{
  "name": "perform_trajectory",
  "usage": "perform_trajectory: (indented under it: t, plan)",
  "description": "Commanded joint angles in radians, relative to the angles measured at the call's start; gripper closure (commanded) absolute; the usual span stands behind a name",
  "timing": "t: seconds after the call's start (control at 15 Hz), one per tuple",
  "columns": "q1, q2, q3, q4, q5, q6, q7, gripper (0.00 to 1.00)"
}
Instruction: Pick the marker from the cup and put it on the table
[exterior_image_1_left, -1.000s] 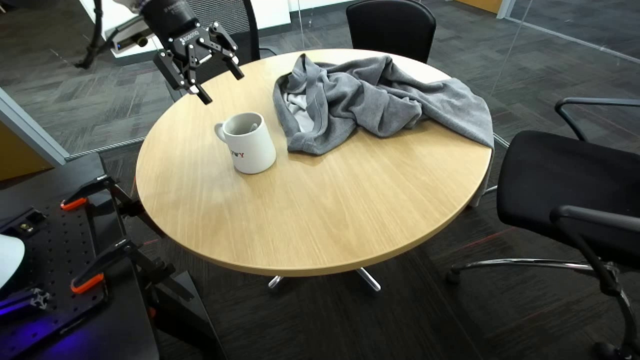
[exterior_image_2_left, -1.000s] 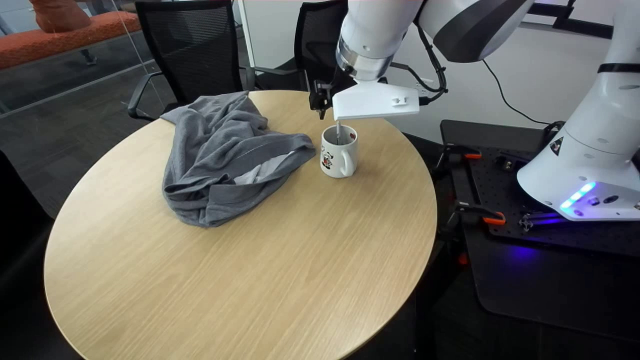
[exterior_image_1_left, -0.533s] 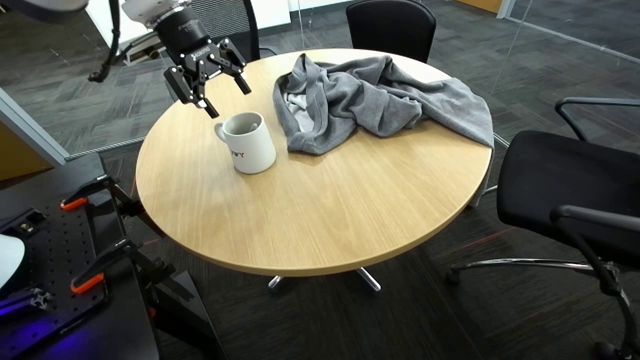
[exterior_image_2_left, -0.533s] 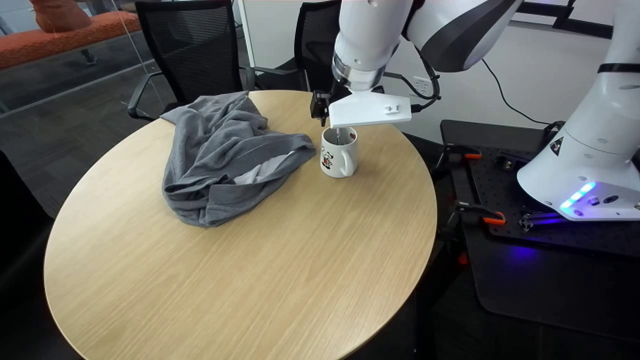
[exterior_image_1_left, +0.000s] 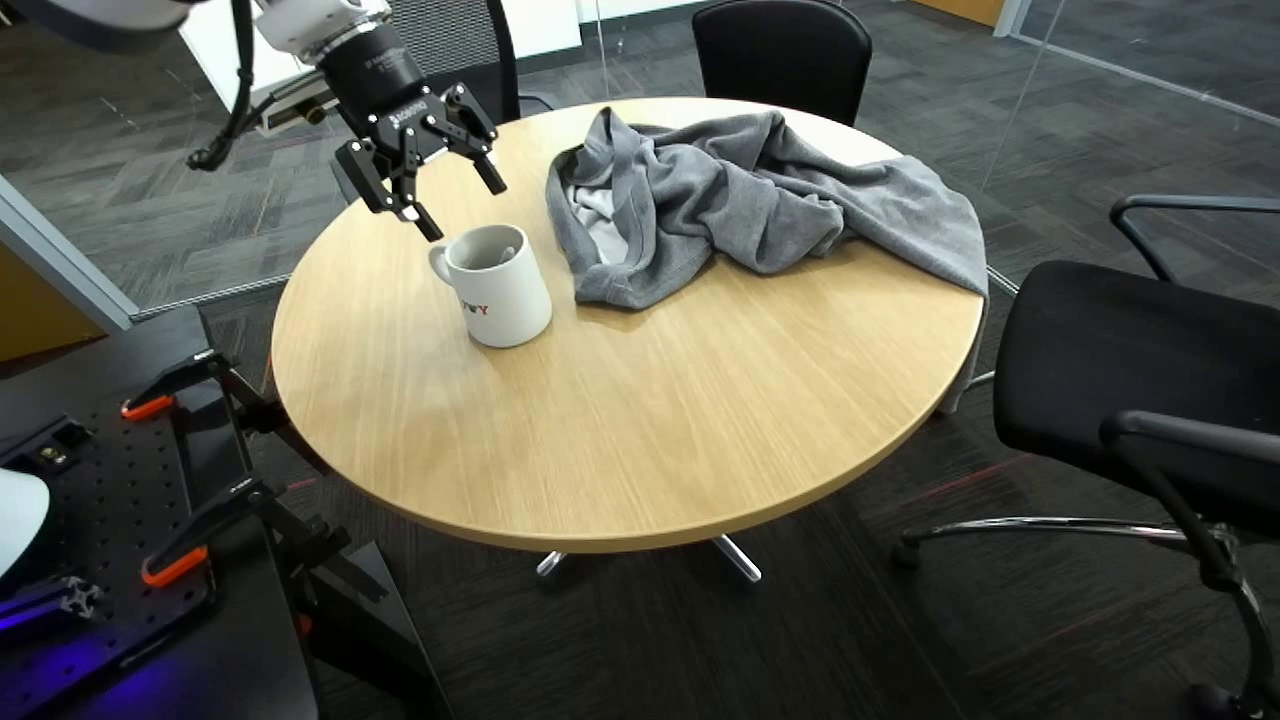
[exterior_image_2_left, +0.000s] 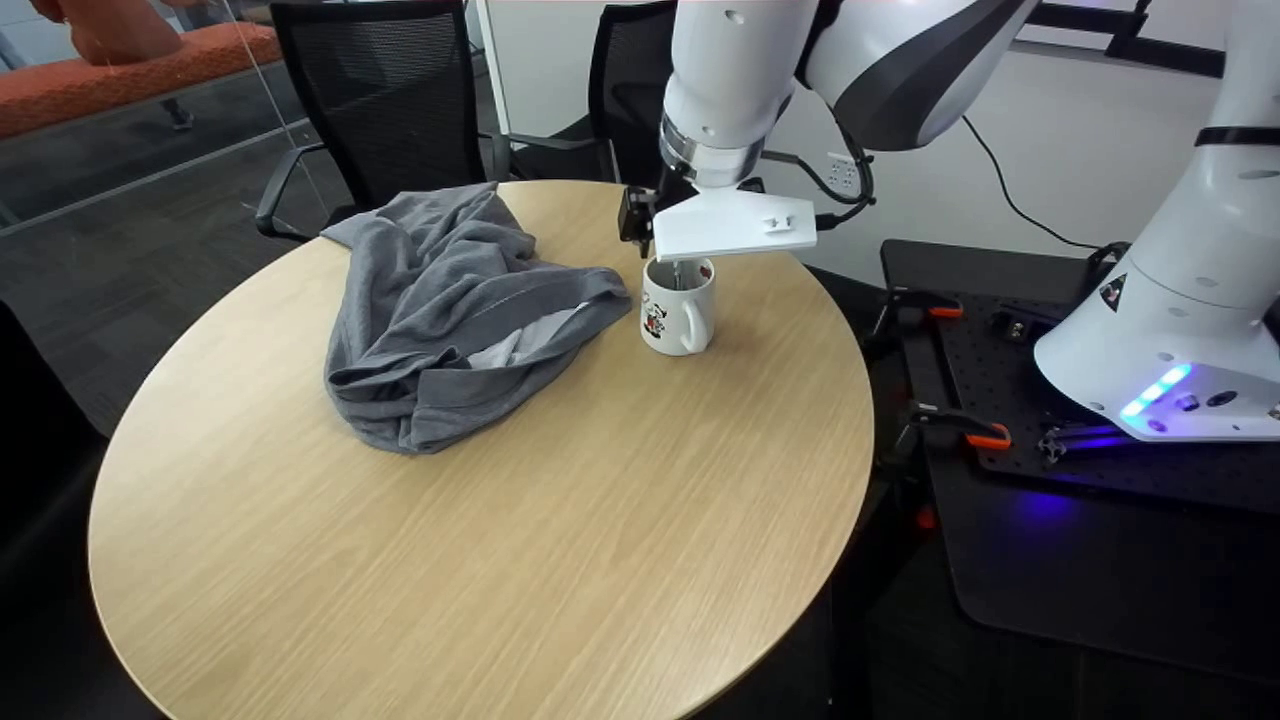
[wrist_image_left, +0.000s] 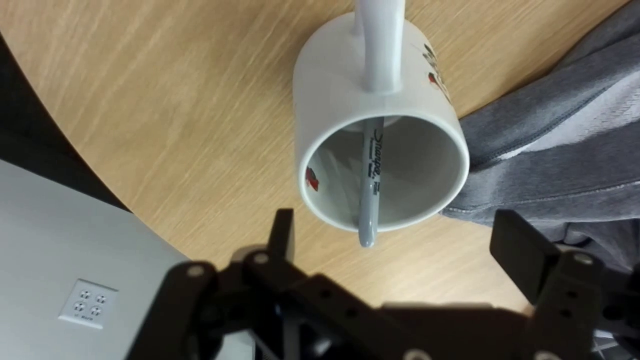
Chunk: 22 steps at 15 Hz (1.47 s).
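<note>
1. Showing a slim grey marker (wrist_image_left: 370, 185) leaning inside a white ceramic mug (wrist_image_left: 340, 95).
2. Picturing the mug upright on a round wood-grain table (exterior_image_1_left: 650, 430), beside crumpled grey cloth (exterior_image_1_left: 700, 205).
3. Catching a black two-fingered gripper (exterior_image_1_left: 468, 213) spread wide nearby.

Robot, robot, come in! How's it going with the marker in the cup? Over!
Tool open, holding nothing, near the cup. Marker leaning in cup, end past rim. Gray cloth beside cup, probably not blocking.

I'm in an office: I see a round table (exterior_image_1_left: 640, 430), a black chair on wheels (exterior_image_1_left: 1140, 370), a glass wall (exterior_image_1_left: 935, 110) and dark carpet (exterior_image_1_left: 760, 650).
</note>
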Motion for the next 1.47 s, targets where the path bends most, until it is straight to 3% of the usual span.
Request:
perform_trajectory:
  t: [0.0,0.07,0.13,0.2,0.27,0.4,0.53,1.0,1.4]
  plan:
    - [0.021,0.028,-0.028,0.021,0.02,0.0,-0.013,0.0]
    - [0.022,0.032,-0.031,0.021,0.021,0.002,-0.011,0.0]
    - [0.022,0.035,-0.034,0.021,0.021,0.004,-0.009,0.06]
    - [0.023,0.038,-0.037,0.021,0.021,0.006,-0.008,0.15]
    - [0.023,0.04,-0.039,0.021,0.022,0.009,-0.007,0.3]
    - [0.025,0.044,-0.045,0.024,0.02,0.012,-0.002,0.43]
    - [0.028,0.047,-0.048,0.029,0.02,0.013,0.0,0.48]
    - [0.028,0.064,-0.052,0.044,0.036,0.014,-0.01,0.44]
    - [0.027,0.088,-0.062,0.056,0.058,0.015,-0.016,0.55]
